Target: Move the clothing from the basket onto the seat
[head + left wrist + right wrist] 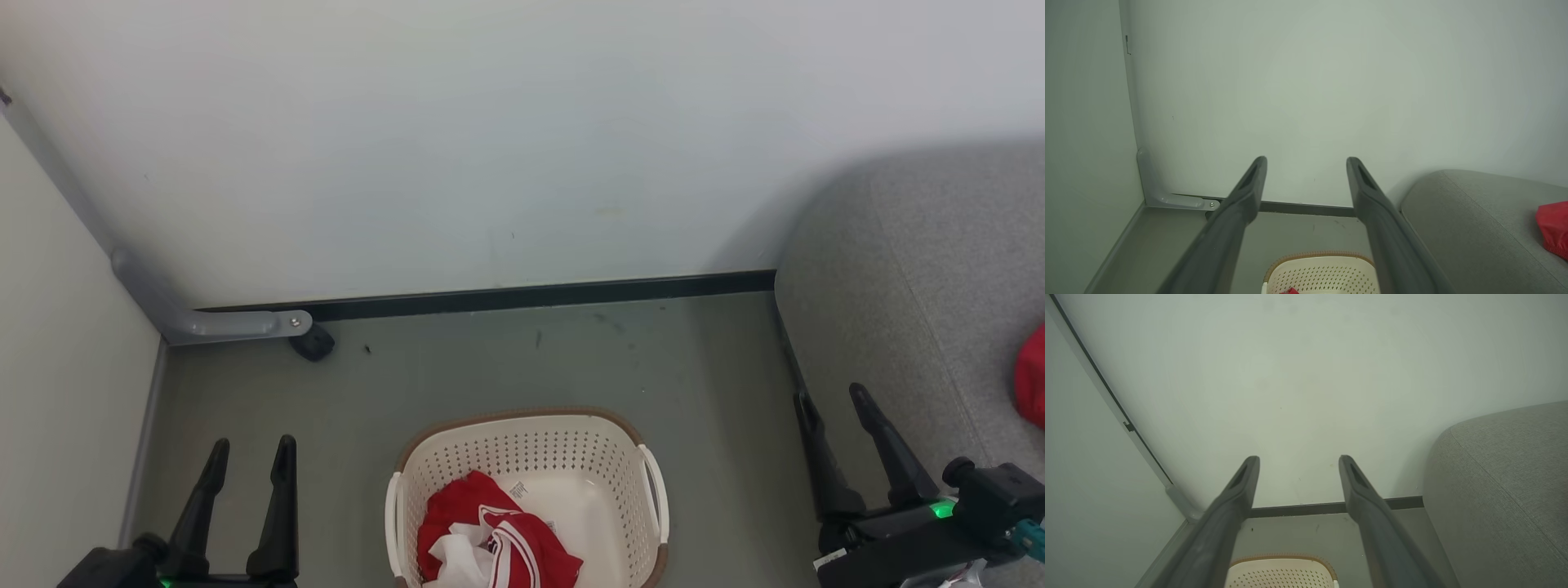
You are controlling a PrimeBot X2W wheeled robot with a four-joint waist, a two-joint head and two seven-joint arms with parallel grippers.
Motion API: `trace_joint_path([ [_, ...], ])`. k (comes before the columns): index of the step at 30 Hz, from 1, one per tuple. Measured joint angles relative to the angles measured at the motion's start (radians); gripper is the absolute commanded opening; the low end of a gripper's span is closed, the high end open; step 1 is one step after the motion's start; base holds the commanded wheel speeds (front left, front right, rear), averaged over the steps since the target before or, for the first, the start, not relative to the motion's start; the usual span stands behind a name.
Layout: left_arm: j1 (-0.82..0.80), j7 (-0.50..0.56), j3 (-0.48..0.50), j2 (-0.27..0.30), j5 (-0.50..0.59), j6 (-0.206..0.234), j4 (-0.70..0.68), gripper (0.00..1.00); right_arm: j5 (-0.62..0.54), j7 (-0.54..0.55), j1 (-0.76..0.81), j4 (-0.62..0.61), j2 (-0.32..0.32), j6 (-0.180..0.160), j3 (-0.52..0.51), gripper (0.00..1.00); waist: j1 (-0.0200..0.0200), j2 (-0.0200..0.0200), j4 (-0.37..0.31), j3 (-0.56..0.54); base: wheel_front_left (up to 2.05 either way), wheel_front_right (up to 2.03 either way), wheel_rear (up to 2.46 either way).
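Head view: I hold both arms low, flanking the basket (531,457). The left fingers (283,461) and right fingers (865,408) stand apart, empty, pointing up. Clothing (498,535) lies in the basket, and another red piece (1033,376) lies on the seat (898,269). The print on the white tag (518,490) is too small to read.

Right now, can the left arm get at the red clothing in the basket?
Probably yes. The left gripper hangs open and empty beside the laundry basket, whose top is uncovered, and the red-and-white clothing lies exposed inside. Nothing stands between them.
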Motion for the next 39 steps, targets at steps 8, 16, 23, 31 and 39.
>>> trace_joint_path([
  [8, -0.055, 0.002, -0.005, 0.007, 0.008, -0.009, -0.011, 1.0, -0.01, 0.0, -0.048, -0.033, 0.003, -0.001, -0.004, 1.0, 0.0, 0.0, -0.03, 0.084, 0.0, 0.0, 0.0],
  [16, -0.149, 0.031, -0.025, 0.016, 0.012, -0.03, -0.004, 1.0, -0.015, 0.0, -0.102, -0.053, 0.004, -0.002, -0.019, 1.0, 0.0001, 0.0, -0.058, 0.183, 0.0, 0.0, 0.0],
  [23, -0.247, 0.074, -0.064, 0.0, 0.012, -0.055, 0.042, 1.0, -0.015, 0.0, -0.134, -0.066, 0.014, -0.007, -0.032, 1.0, 0.0, 0.0001, -0.077, 0.27, 0.0, 0.0, 0.0],
  [31, -0.349, 0.117, -0.11, -0.039, 0.011, -0.08, 0.139, 1.0, -0.023, -0.001, -0.188, -0.081, 0.018, -0.007, -0.046, 1.0, 0.0001, 0.0001, -0.091, 0.363, 0.0, 0.0, 0.0],
  [39, -0.435, 0.163, -0.144, -0.066, 0.016, -0.098, 0.263, 1.0, -0.037, -0.005, -0.234, -0.087, 0.03, -0.007, -0.049, 1.0, 0.0, 0.0001, -0.107, 0.445, 0.0, 0.0, 0.0],
])
